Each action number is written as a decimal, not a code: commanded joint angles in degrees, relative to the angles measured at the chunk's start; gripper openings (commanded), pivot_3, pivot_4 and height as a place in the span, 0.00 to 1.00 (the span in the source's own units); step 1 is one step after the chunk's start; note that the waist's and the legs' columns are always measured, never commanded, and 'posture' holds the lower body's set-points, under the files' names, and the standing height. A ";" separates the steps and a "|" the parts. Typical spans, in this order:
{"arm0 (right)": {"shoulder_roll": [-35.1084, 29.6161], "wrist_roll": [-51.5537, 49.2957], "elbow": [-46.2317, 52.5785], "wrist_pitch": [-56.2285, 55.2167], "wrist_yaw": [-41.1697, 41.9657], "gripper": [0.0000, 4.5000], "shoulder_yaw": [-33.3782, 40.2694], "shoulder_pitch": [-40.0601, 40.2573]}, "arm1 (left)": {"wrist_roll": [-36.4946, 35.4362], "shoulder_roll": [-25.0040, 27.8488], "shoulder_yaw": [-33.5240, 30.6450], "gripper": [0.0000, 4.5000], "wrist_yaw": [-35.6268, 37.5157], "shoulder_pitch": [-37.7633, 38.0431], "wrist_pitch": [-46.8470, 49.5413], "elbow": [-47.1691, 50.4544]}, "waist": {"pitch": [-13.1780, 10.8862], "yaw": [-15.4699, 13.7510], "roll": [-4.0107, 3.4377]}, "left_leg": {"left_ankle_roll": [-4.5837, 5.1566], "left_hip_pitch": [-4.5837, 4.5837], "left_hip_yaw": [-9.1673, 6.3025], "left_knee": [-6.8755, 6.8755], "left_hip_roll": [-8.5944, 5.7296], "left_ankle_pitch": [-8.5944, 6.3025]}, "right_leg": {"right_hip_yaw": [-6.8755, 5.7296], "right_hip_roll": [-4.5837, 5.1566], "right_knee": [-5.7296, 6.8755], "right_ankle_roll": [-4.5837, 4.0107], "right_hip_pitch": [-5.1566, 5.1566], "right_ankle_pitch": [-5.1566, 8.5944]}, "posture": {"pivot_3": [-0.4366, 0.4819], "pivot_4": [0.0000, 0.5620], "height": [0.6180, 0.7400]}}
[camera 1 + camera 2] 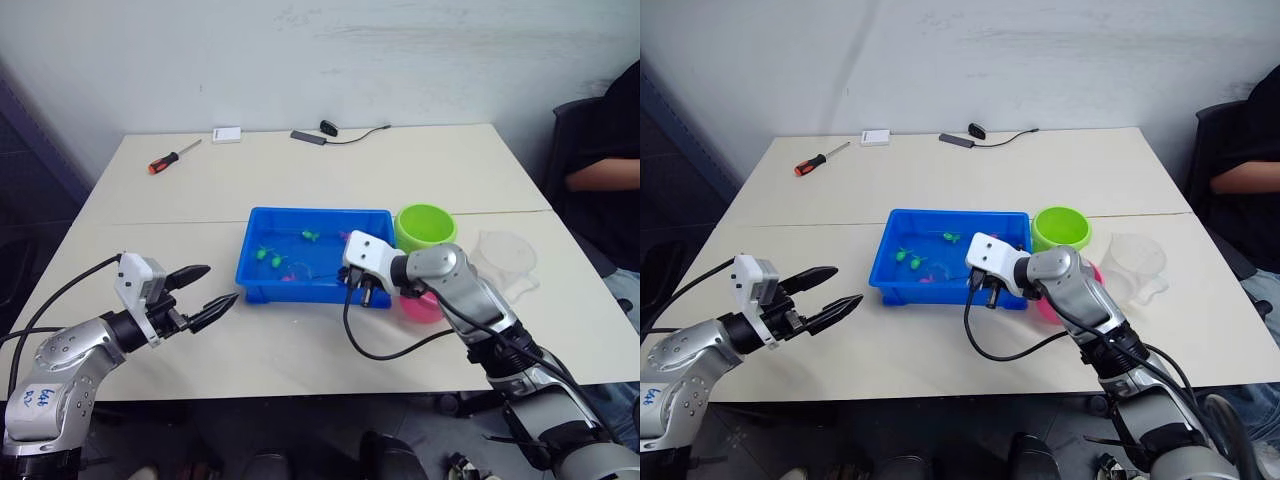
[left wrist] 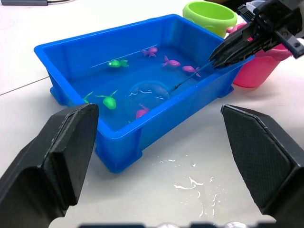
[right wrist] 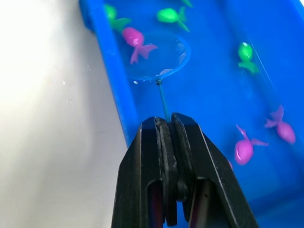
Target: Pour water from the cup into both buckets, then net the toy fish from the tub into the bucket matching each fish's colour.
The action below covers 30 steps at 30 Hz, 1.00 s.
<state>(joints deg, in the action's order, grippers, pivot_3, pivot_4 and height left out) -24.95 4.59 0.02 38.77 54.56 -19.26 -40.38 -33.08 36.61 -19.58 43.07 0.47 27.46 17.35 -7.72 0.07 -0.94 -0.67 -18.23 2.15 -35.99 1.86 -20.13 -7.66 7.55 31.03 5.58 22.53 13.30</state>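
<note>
Pale desk (image 1: 300, 190) carries the blue tub (image 1: 262, 284), near its front middle, holding water and toy fish (image 2: 108, 101), green and pink. Green bucket (image 1: 424, 226) stands just beside the tub; pink bucket (image 2: 259, 68) and cup (image 1: 505, 260) sit nearby. My right gripper (image 3: 167, 124) has its jaws pinched on the net (image 3: 158, 59) handle, hoop in the tub beside a pink fish. My left gripper (image 1: 200, 294) hovers wide open, empty.
</note>
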 commanded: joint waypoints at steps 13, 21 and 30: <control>-2.18 -10.74 6.91 16.41 -3.11 0.00 7.83 -1.51 | -0.62 0.03 0.06 0.99 0.94 -2.32 -1.30 -0.33 | -0.02 0.03 -0.04 | 0.01 -0.02 0.01 0.03 0.00 -0.02 | -0.01 0.00 -0.06 -0.01 0.04 0.01 | 0.48 0.27 1.00; -3.84 -15.13 8.11 20.64 -5.75 0.00 11.61 -0.56 | -0.31 0.19 1.08 0.99 2.39 -4.85 -2.04 -2.41 | -0.02 0.01 -0.03 | 0.01 -0.02 0.01 0.04 0.00 -0.02 | -0.02 -0.01 -0.20 -0.01 0.04 0.01 | 0.48 0.27 1.00; -4.41 -23.54 11.49 26.58 -7.32 0.00 18.79 1.28 | -0.22 0.35 2.46 0.99 4.07 -8.53 -3.29 -4.92 | -0.02 -0.03 -0.04 | 0.01 -0.06 0.01 0.05 0.00 -0.02 | -0.02 -0.01 -0.19 0.00 0.04 0.00 | 0.48 0.27 1.00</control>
<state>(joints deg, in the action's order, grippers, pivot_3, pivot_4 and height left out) -28.85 -16.66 8.86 64.47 47.55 -2.97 -39.05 -33.08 36.61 -16.80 46.54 -6.92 25.37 12.39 -7.75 0.04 -0.98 -0.66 -18.29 2.16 -35.94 1.86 -20.15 -7.68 7.54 30.84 5.59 22.57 13.30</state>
